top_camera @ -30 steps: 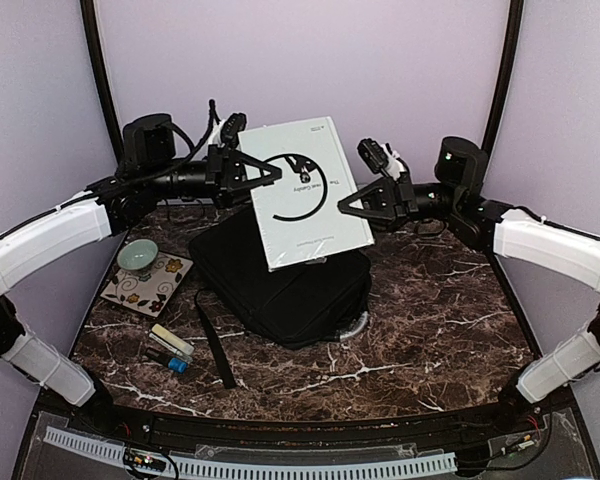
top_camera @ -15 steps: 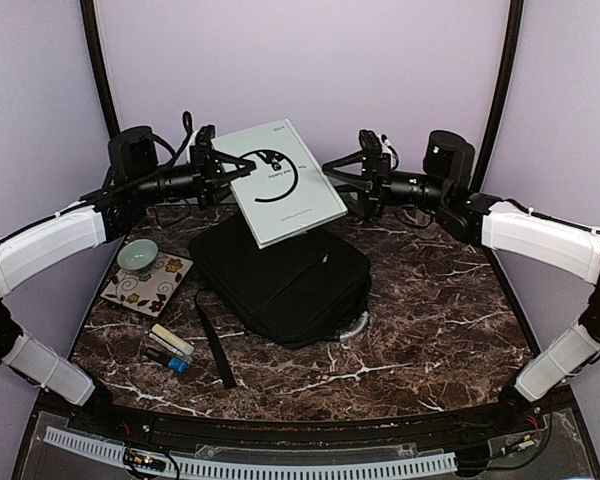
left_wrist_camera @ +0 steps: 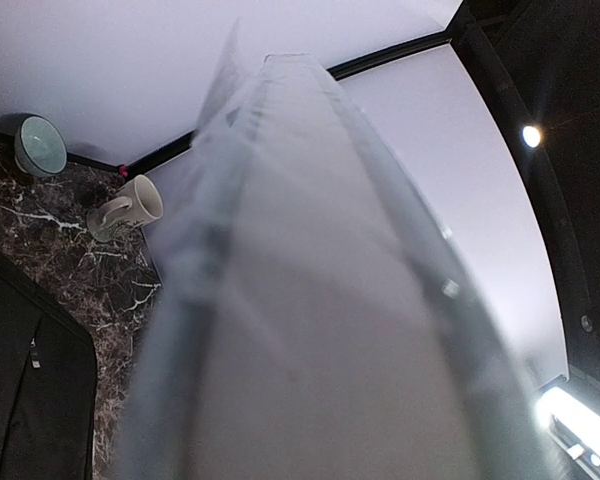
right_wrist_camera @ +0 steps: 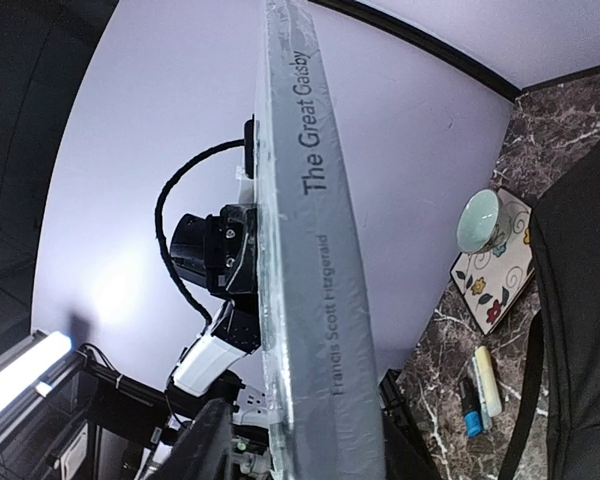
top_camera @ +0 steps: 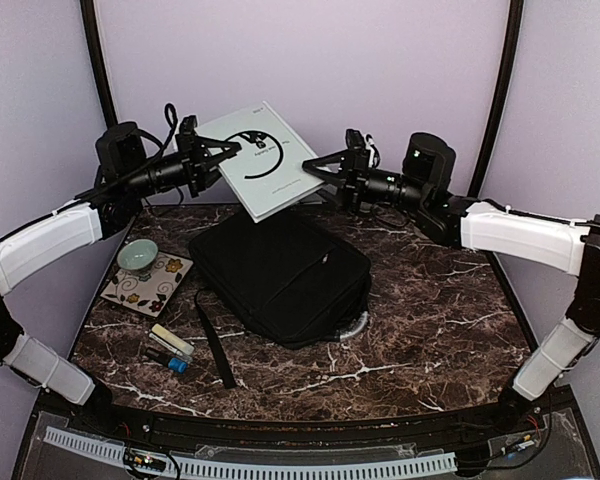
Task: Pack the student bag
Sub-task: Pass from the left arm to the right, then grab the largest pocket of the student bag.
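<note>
The student bag lies flat in the middle of the dark marble table, zipped side up. One long strap trails toward the near edge and its silvery loop handle pokes out at the near right corner.

Above the bag's far end, both arms meet at a pale grey book, which hangs tilted in the air. The left gripper is clamped on the book's left edge, its jaws narrowed onto the cover. The right gripper is at the book's right corner. In its wrist view the spine (titled "The Great Gatsby") runs between the fingers, and a gap shows beside the one on the left, so these jaws stand partly open around the book rather than pressed on it.

On the left of the table a small teal bowl sits on the far corner of a flowered tile. Nearer, just left of the strap, lie a pale stick and a blue-tipped pen side by side. The left wrist view shows a cream mug on the marble by the wall.
</note>
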You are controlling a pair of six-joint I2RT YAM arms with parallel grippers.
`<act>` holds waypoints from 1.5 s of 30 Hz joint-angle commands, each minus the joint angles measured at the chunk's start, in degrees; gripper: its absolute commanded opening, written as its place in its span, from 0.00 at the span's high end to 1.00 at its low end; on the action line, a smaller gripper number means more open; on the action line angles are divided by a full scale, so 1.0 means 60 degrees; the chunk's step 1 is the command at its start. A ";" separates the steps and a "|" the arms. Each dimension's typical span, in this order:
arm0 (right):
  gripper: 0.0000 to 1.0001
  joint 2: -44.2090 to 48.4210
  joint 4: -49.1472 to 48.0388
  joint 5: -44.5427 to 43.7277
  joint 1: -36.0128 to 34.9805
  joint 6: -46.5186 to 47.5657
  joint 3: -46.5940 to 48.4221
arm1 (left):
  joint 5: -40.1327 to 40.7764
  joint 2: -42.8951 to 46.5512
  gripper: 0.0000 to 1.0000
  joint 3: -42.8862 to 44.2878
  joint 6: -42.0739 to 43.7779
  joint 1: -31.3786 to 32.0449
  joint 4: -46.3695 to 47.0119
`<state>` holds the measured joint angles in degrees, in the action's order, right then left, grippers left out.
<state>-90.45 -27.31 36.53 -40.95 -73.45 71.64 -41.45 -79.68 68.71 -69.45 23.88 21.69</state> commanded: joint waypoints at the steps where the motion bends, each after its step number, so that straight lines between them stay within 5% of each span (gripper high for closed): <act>1: 0.69 -0.0261 -0.1018 -0.0479 -0.0088 -0.0085 0.0690 | 0.0155 0.0279 1.00 0.0143 0.0150 -0.0040 0.1118; 8: 0.99 -0.0334 -0.1092 -0.0706 -0.0077 -0.0080 0.0665 | 0.0285 0.0320 0.95 -0.0373 0.0624 -0.0039 0.1055; 13: 1.00 0.0955 0.1427 -0.2168 0.0189 0.1185 0.0366 | 0.0757 0.0431 0.33 0.0094 0.3156 0.0067 -0.2112; 16: 1.00 0.1961 0.3901 -0.3687 0.0660 0.2021 0.0247 | 0.2190 0.0504 0.21 0.0725 0.5239 0.0462 -0.5015; 20: 1.00 0.3025 0.7633 -0.5435 0.1547 0.2910 0.0344 | 0.4349 0.0284 0.19 0.0997 0.6835 0.1948 -0.6869; 24: 1.00 0.3720 0.9676 -0.6518 0.2105 0.3638 0.0412 | 0.6102 -0.0894 0.19 0.2037 0.7575 0.3692 -0.8403; 36: 1.00 0.5265 1.1524 -0.8176 0.2196 0.3408 0.0256 | 0.8310 -0.5956 0.19 0.6719 0.8181 0.6406 -1.1494; 45: 1.00 0.6403 1.2480 -0.8635 0.2197 0.2919 -0.0345 | 0.9269 -0.7367 0.22 0.6862 0.9078 0.6464 -1.1781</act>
<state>-55.20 50.72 -11.77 -27.70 -54.15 69.23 9.58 -123.07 108.73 -19.05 63.13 -45.63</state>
